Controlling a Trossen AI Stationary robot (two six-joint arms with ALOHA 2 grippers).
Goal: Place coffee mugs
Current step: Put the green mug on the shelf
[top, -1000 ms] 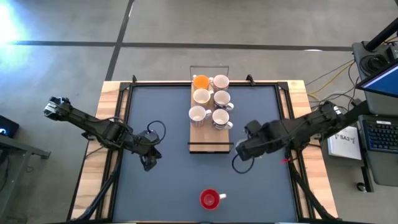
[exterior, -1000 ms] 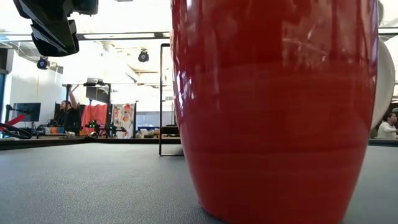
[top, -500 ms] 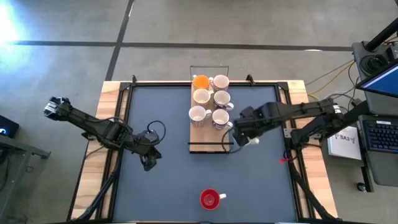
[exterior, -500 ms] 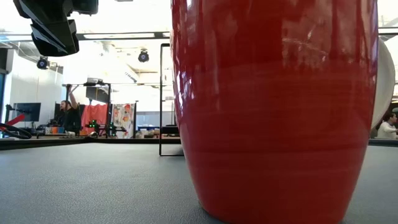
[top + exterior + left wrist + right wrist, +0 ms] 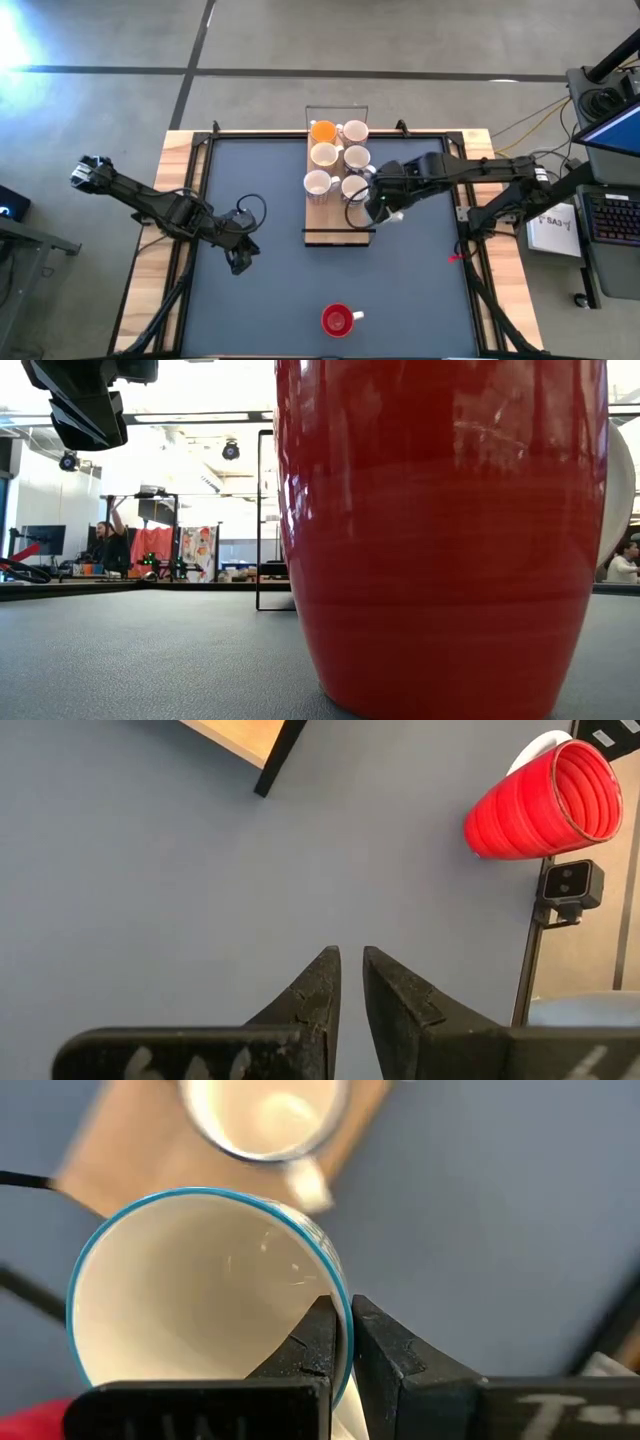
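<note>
six mugs [image 5: 323, 155] sit on the wooden board [image 5: 335, 228] at 12 o'clock on the table [image 5: 280, 290], one orange [image 5: 322, 131], the others white, and a red mug [image 5: 337, 320] stands alone at 6 o'clock. right gripper [image 5: 338, 1338] is over the board's 3 o'clock edge, fingers clamped on the rim of a blue-rimmed white mug [image 5: 200, 1295]. left gripper [image 5: 350, 982] hangs at 9 o'clock, fingers nearly together, grasping nothing.
</note>
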